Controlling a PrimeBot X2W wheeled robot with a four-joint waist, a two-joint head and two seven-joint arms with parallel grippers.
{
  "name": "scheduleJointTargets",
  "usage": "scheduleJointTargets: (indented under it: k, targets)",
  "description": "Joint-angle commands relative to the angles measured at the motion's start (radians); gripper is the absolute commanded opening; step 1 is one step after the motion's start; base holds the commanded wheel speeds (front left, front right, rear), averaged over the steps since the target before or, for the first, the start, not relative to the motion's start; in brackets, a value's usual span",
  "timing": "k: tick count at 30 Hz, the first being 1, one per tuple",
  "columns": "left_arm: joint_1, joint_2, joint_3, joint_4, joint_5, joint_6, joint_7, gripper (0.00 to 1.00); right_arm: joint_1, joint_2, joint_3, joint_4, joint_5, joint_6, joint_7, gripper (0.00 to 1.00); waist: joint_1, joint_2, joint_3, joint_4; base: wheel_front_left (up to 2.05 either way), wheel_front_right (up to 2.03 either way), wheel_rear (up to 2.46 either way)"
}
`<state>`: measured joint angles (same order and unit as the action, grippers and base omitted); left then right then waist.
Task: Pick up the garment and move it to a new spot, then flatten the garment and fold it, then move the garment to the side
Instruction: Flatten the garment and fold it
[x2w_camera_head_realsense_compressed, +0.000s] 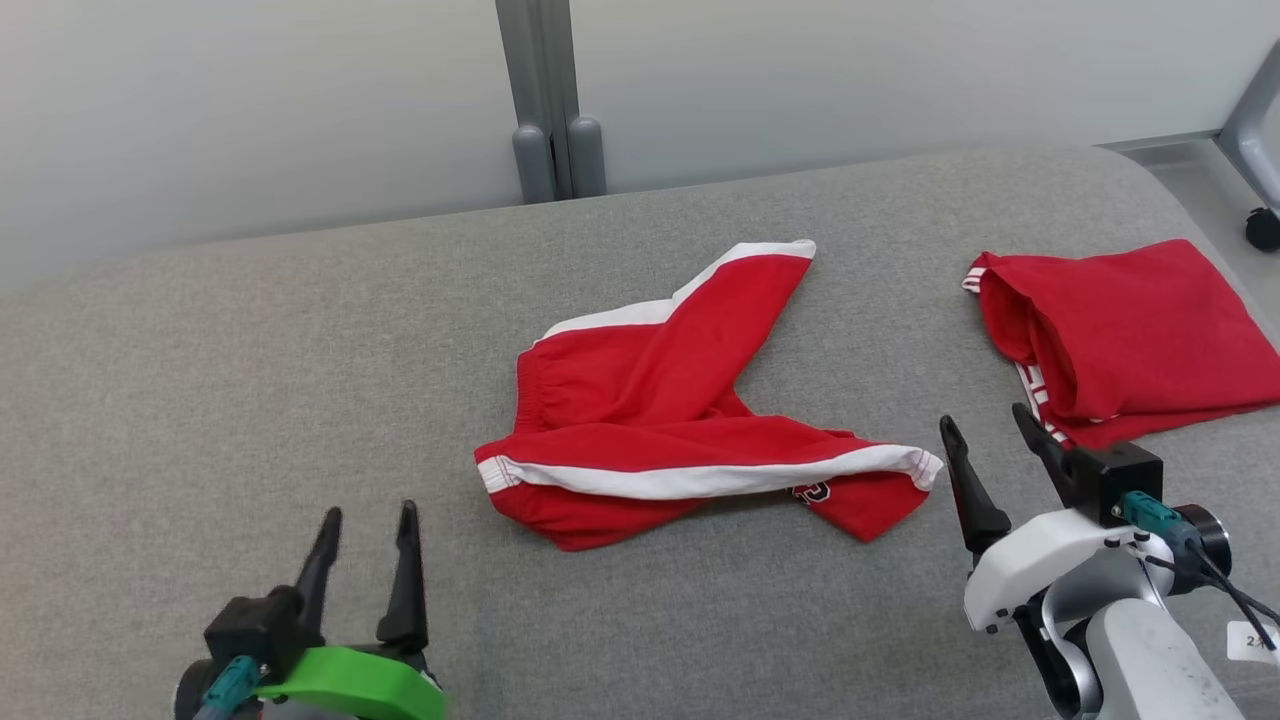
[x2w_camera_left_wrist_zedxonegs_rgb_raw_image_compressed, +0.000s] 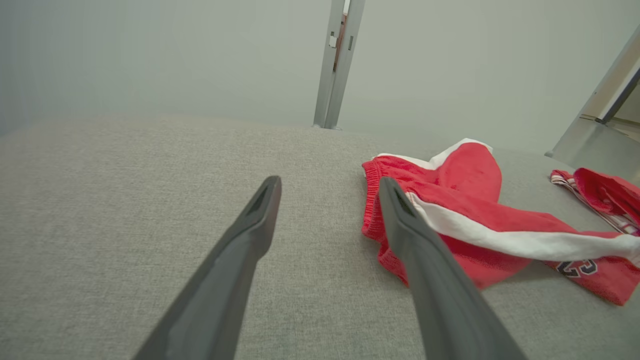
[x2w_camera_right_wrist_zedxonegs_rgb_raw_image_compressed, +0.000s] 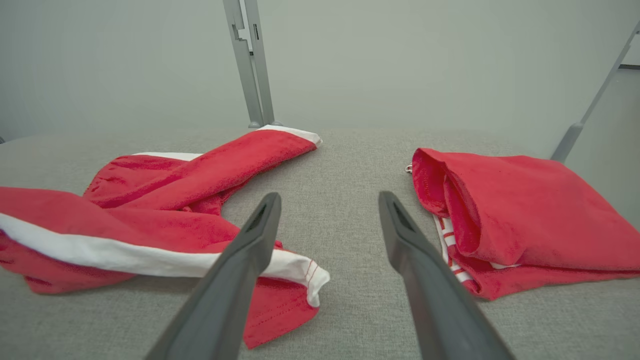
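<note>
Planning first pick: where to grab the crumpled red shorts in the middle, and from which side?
Probably the white leg hem of the shorts, pinched by the right gripper from the near right: it sticks out as a free edge closest to it. The left gripper could take the gathered waistband from the left.

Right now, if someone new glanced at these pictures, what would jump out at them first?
The crumpled red garment with white stripes lies in the middle of the grey fabric surface, bright against it. A second red garment, folded, sits at the far right. The left gripper and right gripper hang open on the near side, holding nothing.
</note>
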<state>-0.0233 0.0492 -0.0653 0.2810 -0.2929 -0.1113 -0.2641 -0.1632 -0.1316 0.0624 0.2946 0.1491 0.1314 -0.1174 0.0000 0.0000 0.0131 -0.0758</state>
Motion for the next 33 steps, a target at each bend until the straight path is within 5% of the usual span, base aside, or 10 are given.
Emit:
scheduleJointTargets:
  k: [1, 7, 18, 33]
  targets:
    - [-0.031, 0.004, -0.017, 0.039, -0.015, -0.004, 0.002, 1.0, -0.01, -0.013, 0.005, 0.015, 0.014, -0.002, 0.037, 1.0, 0.0, 0.0, 0.012, 0.001, 0.0, 0.0, 0.0]
    - [-0.13, 0.004, -0.131, 0.205, -0.07, -0.012, 0.011, 1.0, -0.041, -0.056, 0.068, 0.081, 0.061, -0.002, 0.132, 1.0, 0.0, 0.0, 0.046, -0.002, 0.0, 0.0, 0.0]
    - [-0.259, 0.004, -0.279, 0.348, -0.178, -0.019, 0.005, 1.0, -0.11, -0.058, 0.171, 0.206, 0.149, -0.002, 0.13, 1.0, 0.0, 0.0, 0.072, -0.006, 0.0, 0.0, 0.0]
    - [-0.337, 0.007, -0.308, 0.391, -0.217, -0.02, -0.001, 1.0, -0.179, -0.066, 0.278, 0.284, 0.268, -0.002, 0.083, 1.0, 0.0, 0.0, 0.089, -0.002, 0.0, 0.0, 0.0]
